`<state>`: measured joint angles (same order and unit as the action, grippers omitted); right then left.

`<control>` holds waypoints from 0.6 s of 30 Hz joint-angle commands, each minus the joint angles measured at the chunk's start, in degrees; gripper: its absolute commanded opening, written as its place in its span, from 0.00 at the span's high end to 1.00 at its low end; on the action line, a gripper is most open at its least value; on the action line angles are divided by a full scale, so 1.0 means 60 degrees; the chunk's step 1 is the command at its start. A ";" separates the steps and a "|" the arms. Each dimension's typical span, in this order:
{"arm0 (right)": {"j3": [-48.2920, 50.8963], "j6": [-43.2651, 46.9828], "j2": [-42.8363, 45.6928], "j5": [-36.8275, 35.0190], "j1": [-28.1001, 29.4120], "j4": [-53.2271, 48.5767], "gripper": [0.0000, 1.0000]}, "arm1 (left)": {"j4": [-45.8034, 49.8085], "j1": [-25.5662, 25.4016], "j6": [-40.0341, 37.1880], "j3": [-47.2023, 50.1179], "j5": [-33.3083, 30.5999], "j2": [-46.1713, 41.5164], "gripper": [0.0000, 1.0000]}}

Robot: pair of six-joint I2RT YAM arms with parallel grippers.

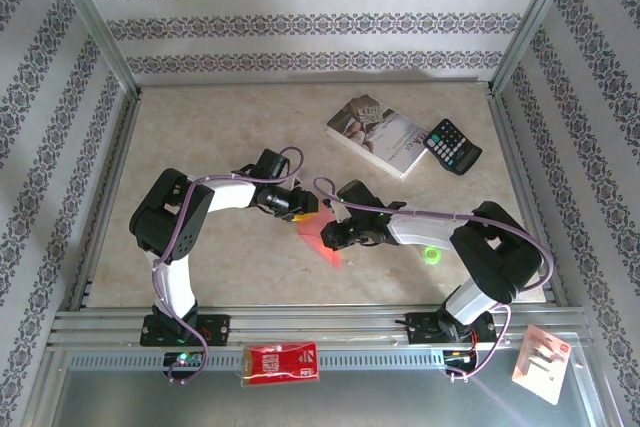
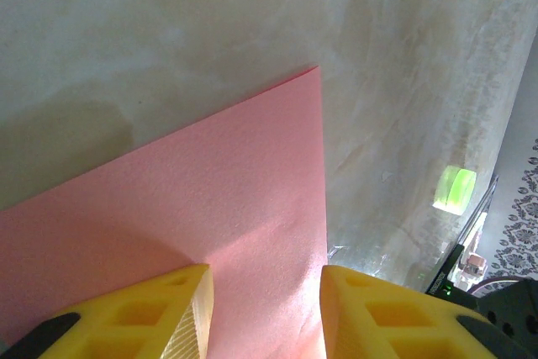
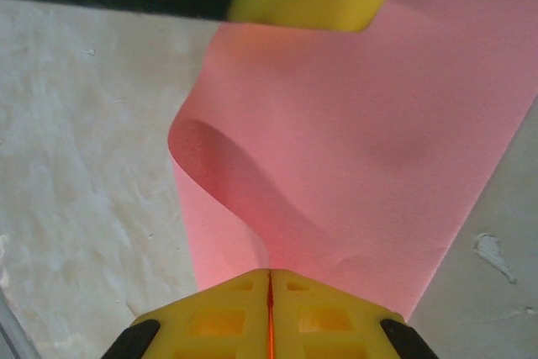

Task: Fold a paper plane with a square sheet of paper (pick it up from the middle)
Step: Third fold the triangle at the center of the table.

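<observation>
Rail of grey aluminium (image 1: 120,359) along the near worktop edge, small red packet with white print (image 1: 282,362) on it. Past the arm bases, right end effector (image 3: 270,279) clenched on one edge of the thin pink-red square sheet of paper (image 3: 361,149), mid-worktop. That side curls up, the rest lies flat. Left end effector (image 2: 265,279) released, yellow fingers (image 2: 160,308) apart over the flat part. Small green translucent piece (image 1: 432,255) near right. Bare beige worktop (image 1: 200,137) far left. Paperback book (image 1: 378,134) and black calculator (image 1: 452,145) far right, just beside each other. Patterned walls (image 1: 300,22) close three sides.
</observation>
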<state>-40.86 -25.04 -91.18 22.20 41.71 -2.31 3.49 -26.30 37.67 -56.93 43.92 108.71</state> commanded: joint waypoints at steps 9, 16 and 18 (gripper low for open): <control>-0.0460 0.0506 -0.0419 0.0210 -0.0210 -0.0275 0.90 | 0.0679 -0.0143 -0.0360 0.0098 -0.0692 0.0471 0.62; -0.0615 0.0652 -0.0500 0.0310 -0.0300 -0.0412 0.90 | 0.0679 -0.0145 -0.0402 0.0112 -0.0699 0.0479 0.62; -0.0646 0.0671 -0.0541 0.0314 -0.0308 -0.0427 0.90 | 0.0671 -0.0143 -0.0377 0.0140 -0.0685 0.0475 0.62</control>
<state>-43.40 -22.39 -93.34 23.05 40.58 -3.88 3.51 -26.30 37.65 -56.93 43.92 108.71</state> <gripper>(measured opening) 0.099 0.378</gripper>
